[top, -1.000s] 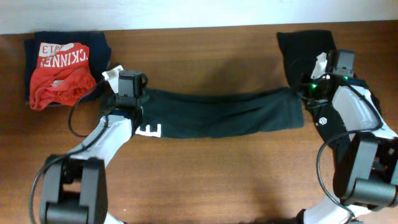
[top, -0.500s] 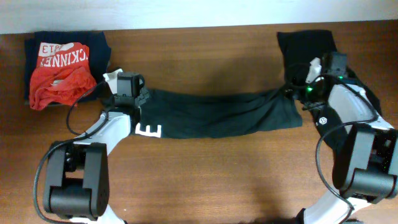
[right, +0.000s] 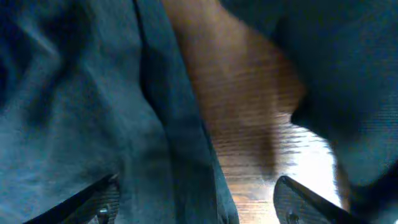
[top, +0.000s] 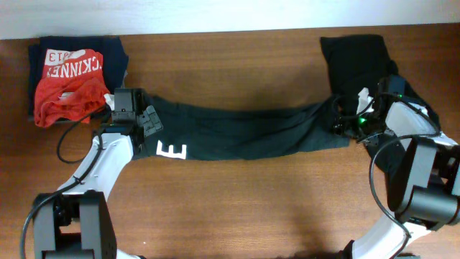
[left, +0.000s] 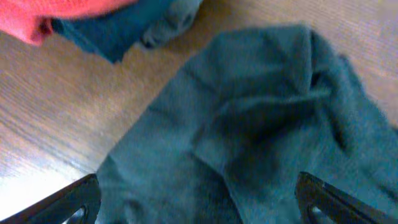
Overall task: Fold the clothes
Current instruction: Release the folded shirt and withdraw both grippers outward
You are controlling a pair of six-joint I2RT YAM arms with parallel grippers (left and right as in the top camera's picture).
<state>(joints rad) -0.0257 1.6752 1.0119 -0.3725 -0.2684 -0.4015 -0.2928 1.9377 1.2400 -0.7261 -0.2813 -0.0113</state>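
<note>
A very dark green shirt (top: 244, 133) lies as a long folded strip across the table, a white letter E (top: 172, 150) near its left end. My left gripper (top: 149, 121) hovers open over that left end; in the left wrist view its gripper (left: 199, 208) has both fingers spread wide above the rumpled cloth (left: 249, 124), holding nothing. My right gripper (top: 346, 122) stands open at the strip's right end. In the right wrist view the gripper (right: 199, 202) straddles the shirt's edge (right: 93, 112) and bare wood, touching neither.
A second black garment (top: 356, 61) lies crumpled at the back right, close to the right arm, and shows as dark cloth (right: 348, 74). At the back left a folded red shirt (top: 68, 83) rests on a navy one (top: 115, 50). The wooden table (top: 244, 208) runs to the front.
Both grippers went from shut on the shirt's ends to open and let the cloth drop. The left gripper drew back toward the front; the right one shifted slightly down.
</note>
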